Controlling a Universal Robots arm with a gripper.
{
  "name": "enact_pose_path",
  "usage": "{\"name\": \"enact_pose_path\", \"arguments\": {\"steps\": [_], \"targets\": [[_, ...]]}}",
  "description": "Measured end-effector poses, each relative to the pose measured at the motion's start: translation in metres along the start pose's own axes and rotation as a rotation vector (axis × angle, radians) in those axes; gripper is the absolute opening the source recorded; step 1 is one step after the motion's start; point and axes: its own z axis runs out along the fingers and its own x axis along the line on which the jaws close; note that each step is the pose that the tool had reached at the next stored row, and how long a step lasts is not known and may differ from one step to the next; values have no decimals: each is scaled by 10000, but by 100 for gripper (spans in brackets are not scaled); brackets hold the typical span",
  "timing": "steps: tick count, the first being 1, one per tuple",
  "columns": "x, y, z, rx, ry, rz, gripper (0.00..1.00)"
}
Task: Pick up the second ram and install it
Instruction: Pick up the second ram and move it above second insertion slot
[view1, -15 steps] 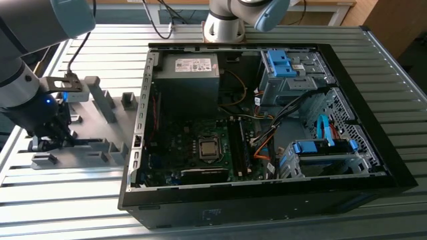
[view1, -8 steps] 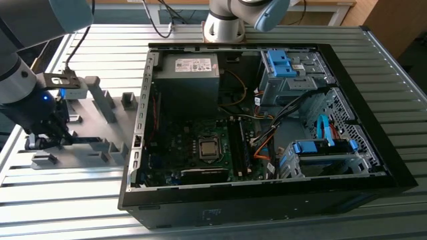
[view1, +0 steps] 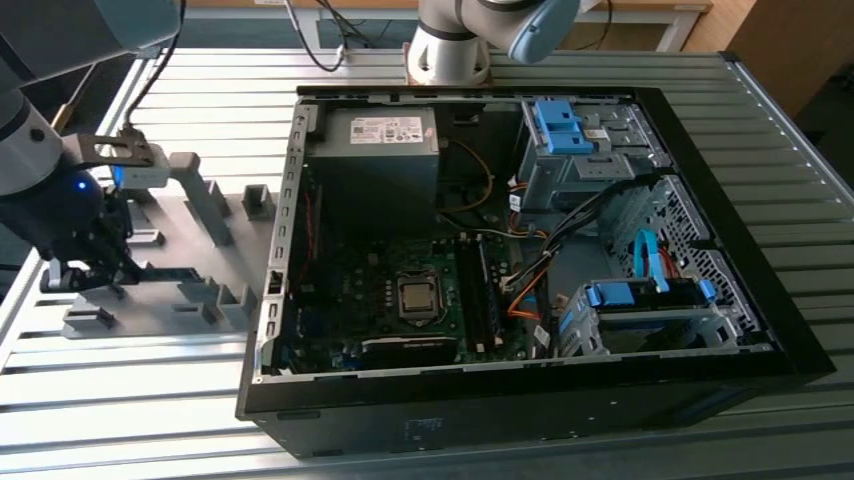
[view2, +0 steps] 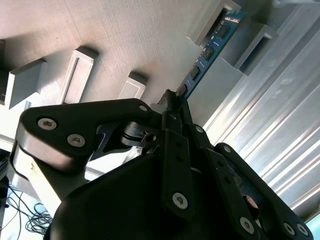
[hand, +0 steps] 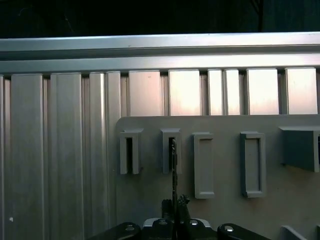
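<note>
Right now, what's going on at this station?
The arm's gripper is down at the grey holder tray, on the exterior view's left, and looks closed on the second ram. The blue stick is held on edge just above the tray, so it is already lifted out of its slot. The open computer case lies beside the tray on the slatted table.

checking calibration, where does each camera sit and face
Exterior view: high, looking down on the open computer case; gripper at the exterior view's left, over the holder tray.
First wrist view: at the wrist, facing the holder tray; gripper shows.
Second wrist view: at the wrist, along the gripper's links.
Both wrist views share the second ram, gripped.
</note>
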Motion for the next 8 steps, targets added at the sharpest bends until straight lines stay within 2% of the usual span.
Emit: {"name": "enact_pose_path", "arguments": {"steps": [8], "targets": [[-3, 0, -135, 0, 0, 0, 15]]}}
